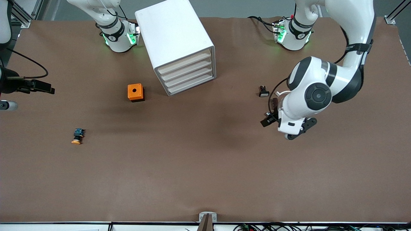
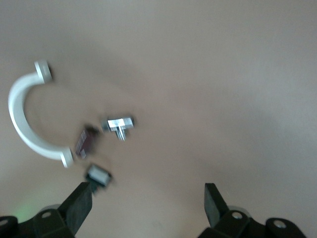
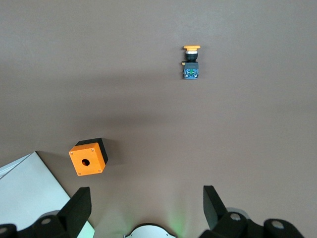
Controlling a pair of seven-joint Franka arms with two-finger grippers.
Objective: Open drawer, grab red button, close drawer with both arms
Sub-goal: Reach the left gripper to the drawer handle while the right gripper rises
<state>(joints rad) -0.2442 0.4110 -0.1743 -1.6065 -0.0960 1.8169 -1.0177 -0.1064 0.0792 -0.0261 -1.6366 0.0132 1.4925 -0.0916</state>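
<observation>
Left hand hangs with fingers spread over the table toward the left arm's end. A small reddish piece, apparently the button, lies just beside it, blurred. Right hand, also spread, hovers at the right arm's end high over the table. All four drawers of the cabinet sit closed.

No text, label, brand, number or sign is legible on anything in my views; small markings stay unreadable.
</observation>
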